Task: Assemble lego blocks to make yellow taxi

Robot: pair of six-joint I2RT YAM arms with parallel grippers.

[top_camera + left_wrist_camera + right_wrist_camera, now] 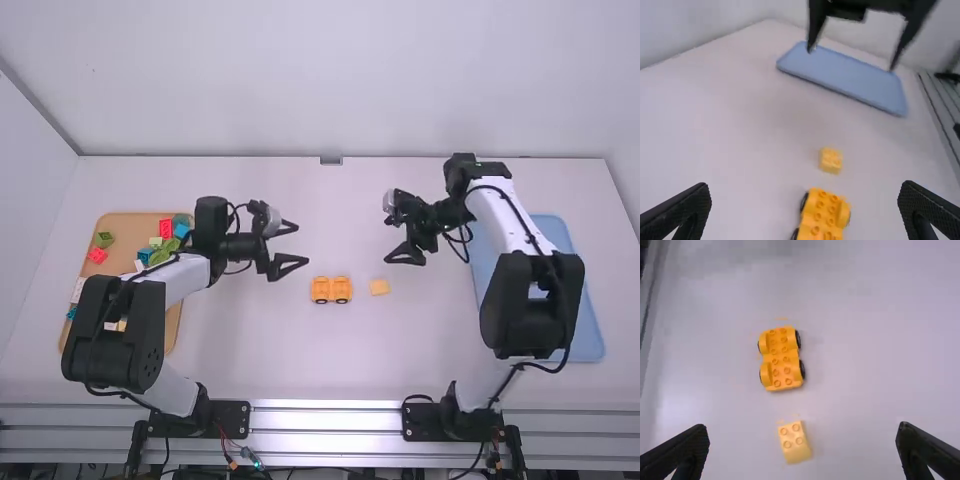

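Taxi base [781, 359], studs [787, 370] crisp in right wrist view, left hand [302, 244] and right hand [387, 241] released

Item one: orange-yellow wheeled car base [331, 289], dark wheels fitted, rounded wheel arches, bare studs facing up. It lies flat on the tabletop [330, 360], lengthwise across the space between the arm bases. Item two: smaller, paler yellow block [380, 287], four studs uppermost, sitting loose near the base's right-hand end. The two are apart, unjoined.
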